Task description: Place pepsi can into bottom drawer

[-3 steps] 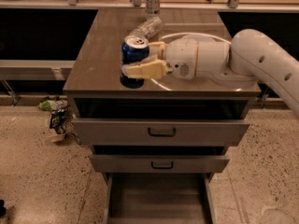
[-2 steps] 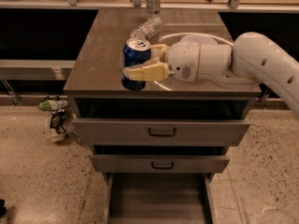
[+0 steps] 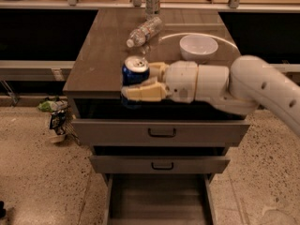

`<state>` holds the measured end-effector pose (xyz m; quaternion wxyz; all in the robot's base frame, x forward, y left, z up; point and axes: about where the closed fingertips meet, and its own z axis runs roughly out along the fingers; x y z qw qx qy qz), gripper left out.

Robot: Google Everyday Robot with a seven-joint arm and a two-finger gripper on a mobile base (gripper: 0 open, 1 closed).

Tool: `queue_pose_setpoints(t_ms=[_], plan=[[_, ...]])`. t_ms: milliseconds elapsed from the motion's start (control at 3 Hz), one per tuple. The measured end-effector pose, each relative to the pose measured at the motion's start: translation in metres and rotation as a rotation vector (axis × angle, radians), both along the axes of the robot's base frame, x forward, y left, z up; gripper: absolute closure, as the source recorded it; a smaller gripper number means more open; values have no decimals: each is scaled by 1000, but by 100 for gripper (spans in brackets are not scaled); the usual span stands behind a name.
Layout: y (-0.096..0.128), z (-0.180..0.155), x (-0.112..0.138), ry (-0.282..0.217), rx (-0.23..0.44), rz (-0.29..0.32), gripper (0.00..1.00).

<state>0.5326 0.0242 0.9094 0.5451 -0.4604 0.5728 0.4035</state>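
Two fingers (image 3: pixel 140 92) of the gripper (image 3: pixel 137 81), at the front edge of the cabinet top (image 3: pixel 93 64), clamp the pepsi can (image 3: pixel 135 72) mid-body, likely a sound hold for a light, stiff, slick can bound for the bottom drawer (image 3: pixel 159 199).

Cabinet (image 3: pixel 101 55): one.
Drawers in the cabinet front: three, namely top drawer (image 3: pixel 161 132), middle drawer (image 3: pixel 159 164) and bottom drawer (image 3: pixel 159 203), the last pulled open.
Cans: two, the pepsi can (image 3: pixel 136 73) at the cabinet's front edge and a silver-white can (image 3: pixel 152 1) at its back edge.
Plastic bottle (image 3: pixel 144 31): one, lying on the cabinet top.
White bowl (image 3: pixel 198 47): one, on the cabinet top.
Gripper (image 3: pixel 138 80): one, at the cabinet's front edge, clasping the pepsi can.
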Motion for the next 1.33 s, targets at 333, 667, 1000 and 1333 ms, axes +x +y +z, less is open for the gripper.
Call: queue_pose_setpoints(t_ms=[333,667,1000,1333], plan=[[15,-37,-32,4,21,-3,100],[23,-82,-58,15,-29,-21,100],[18,-123,-78,48,-39,-10,100],[19,-132,-83,58,-39,-4,100]])
